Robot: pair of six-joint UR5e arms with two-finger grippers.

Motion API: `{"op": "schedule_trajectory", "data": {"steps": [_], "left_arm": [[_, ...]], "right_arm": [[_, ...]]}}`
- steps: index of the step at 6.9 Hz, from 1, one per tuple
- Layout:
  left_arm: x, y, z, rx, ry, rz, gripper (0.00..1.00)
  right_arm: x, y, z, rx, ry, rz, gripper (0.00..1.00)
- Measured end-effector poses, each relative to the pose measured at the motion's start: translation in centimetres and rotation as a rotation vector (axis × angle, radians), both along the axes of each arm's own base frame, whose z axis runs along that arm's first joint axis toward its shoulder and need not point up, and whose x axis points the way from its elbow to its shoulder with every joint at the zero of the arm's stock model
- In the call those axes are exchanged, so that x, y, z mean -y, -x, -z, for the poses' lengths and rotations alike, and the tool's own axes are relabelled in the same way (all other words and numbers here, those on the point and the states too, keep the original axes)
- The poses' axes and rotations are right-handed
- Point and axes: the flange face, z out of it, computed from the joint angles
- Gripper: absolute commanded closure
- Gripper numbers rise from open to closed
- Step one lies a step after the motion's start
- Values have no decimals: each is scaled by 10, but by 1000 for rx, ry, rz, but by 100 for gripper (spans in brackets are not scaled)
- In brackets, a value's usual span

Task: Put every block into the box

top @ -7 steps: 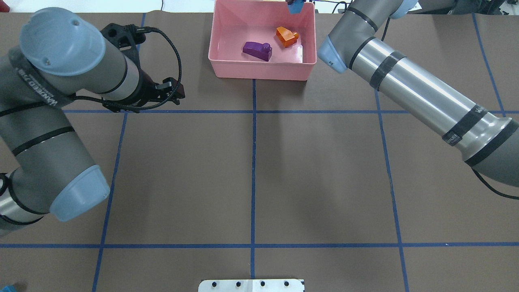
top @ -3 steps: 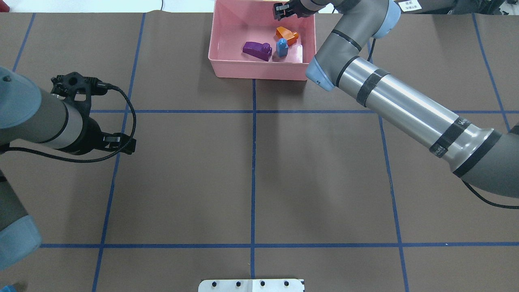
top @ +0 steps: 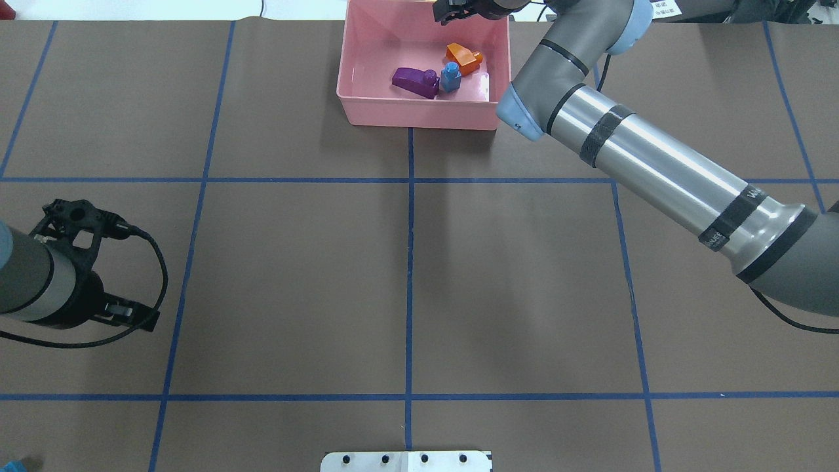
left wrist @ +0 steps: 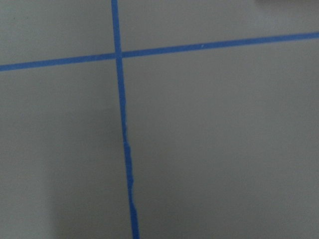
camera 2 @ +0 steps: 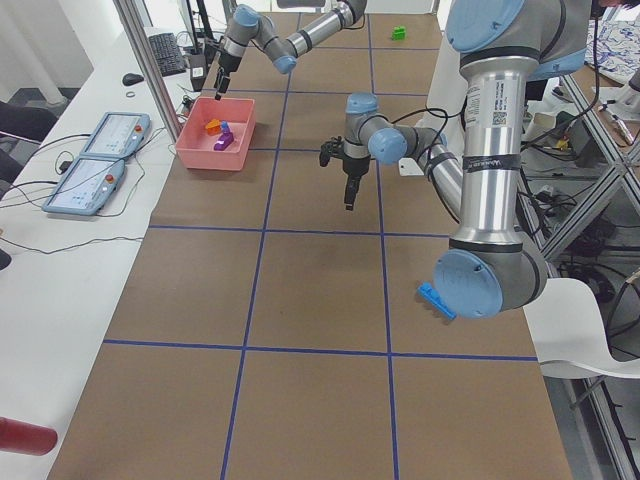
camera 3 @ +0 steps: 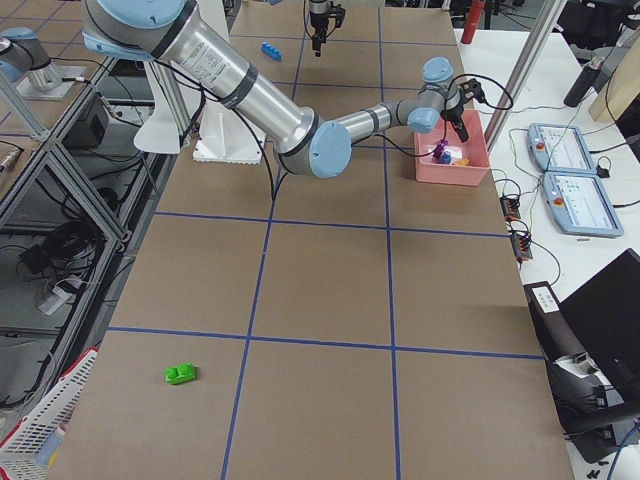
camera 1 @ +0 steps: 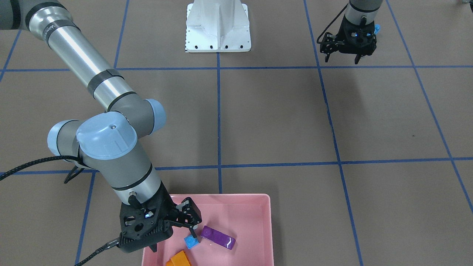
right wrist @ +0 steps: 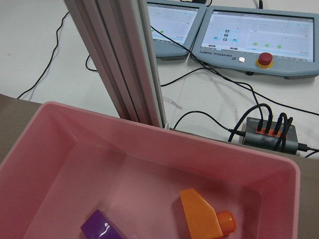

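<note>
Step in hand: the drop-off at the box (top: 419, 113), with three of five blocks accounted for inside it. The box is sitting at 12 o'clock on the tabletop (top: 524, 262) in the overhead view. Inside, the purple block (top: 414, 80) is lying toward the middle. The small light-blue block (top: 450, 77) is standing at its 3 o'clock, apparently touching it, though the view is too coarse to confirm contact. The orange block (top: 463, 58) is lying at 1 o'clock from the light-blue one.

The right pincer (top: 454, 11) is hanging over the box's far rim, released and carrying nothing. Its wrist camera is looking down on the orange and purple blocks.

The left pincer (camera 1: 342, 58) is hovering above bare tabletop at 8 o'clock in the overhead view, fingers spread, empty. Its wrist camera is showing only tape lines — no block beneath it.

Two blocks are lying outside the box. The long light-blue block (camera 2: 436, 301) is resting on the tabletop near the robot's left side. The green block (camera 3: 180, 374) is lying far out on the right, at 7 o'clock in the right-side view.

Judgement: the task is past its midpoint. The next move is calling for the left pincer to travel over the long block, align across its narrow width and descend. The right arm needs to lift clear of the rim before going for the green block.
</note>
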Motion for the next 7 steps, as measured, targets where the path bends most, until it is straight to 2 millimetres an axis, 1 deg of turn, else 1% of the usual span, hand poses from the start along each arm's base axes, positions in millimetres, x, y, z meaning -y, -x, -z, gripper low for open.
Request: {"op": "schedule_trajectory", "data": {"steps": [1,2,3,4,5,6,7], "left_arm": [[-19,0,-22,38,-2,-72,0],[-35,6,-46,67,-33,-167,0],[-50,19,-73,82,-71,-255,0],[-65,37,-100,87,-95,-315,0],[-79,52,-129,74,-110,-342,0],[-91,63,-162,49,-114,-344,0],[-103,71,-195,23,-104,-331,0]], "right_arm": [[-4,-8,4,22,-4,13,1],[-13,-24,0,46,-10,31,1],[-26,-46,-12,69,-13,49,1],[-36,-67,-19,86,-13,64,1],[-45,-81,-21,94,-8,74,1],[-56,-95,-22,97,4,83,1],[-69,-113,-25,100,28,99,1]]}}
